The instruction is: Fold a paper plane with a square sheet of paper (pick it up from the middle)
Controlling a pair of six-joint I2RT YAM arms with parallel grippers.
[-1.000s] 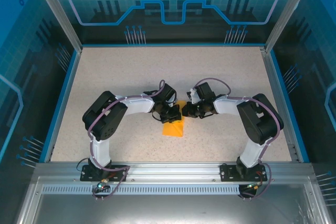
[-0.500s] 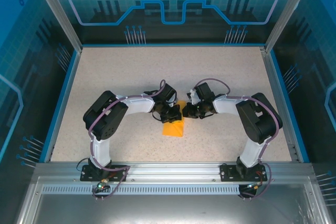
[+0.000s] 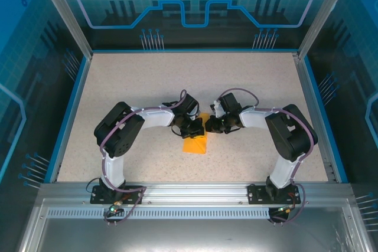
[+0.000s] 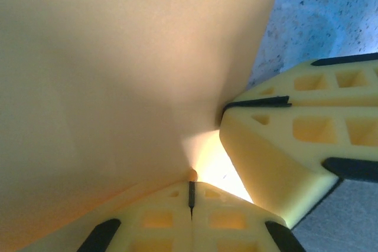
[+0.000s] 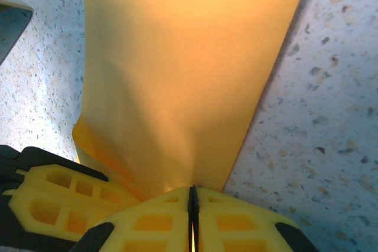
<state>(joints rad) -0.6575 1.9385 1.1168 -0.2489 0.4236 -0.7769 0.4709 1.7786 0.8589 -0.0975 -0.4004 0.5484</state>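
The square sheet of paper (image 3: 196,143) is bright orange and lies folded into a smaller shape on the speckled table, between the two arms. Its middle is where both grippers meet. My left gripper (image 3: 194,127) is shut at the paper's middle. In the left wrist view the paper (image 4: 118,75) spreads out from my shut left gripper (image 4: 191,184). The right gripper's yellow fingers (image 4: 283,146) are close on the right. My right gripper (image 3: 210,125) is nearly shut at the same part. In the right wrist view the paper (image 5: 177,75) runs forward from my nearly shut right gripper (image 5: 192,192).
The speckled table (image 3: 147,87) has a blue rim, with glass walls behind and at both sides. The aluminium rail (image 3: 189,190) holding the arm bases runs along the near edge. Bare tabletop (image 5: 331,122) lies to the right of the paper.
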